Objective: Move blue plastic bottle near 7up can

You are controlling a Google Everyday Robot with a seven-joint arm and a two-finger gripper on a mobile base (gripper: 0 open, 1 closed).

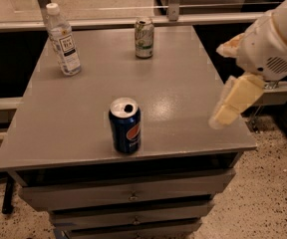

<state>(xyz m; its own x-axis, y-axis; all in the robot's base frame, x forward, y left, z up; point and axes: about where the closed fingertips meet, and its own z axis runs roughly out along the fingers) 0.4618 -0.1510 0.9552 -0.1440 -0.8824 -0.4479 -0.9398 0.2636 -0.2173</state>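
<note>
The blue plastic bottle (63,40) stands upright at the table's back left; it is clear, with a white cap and a white label. The 7up can (144,38) stands upright at the back middle, well to the right of the bottle. My gripper (229,106) hangs at the right, over the table's front right edge. It is far from both the bottle and the can and holds nothing that I can see.
A dark blue Pepsi can (125,125) stands open near the front edge of the grey table (183,83). Drawers sit below the tabletop. A rail and glass panel run behind the table. My white arm (275,39) fills the upper right.
</note>
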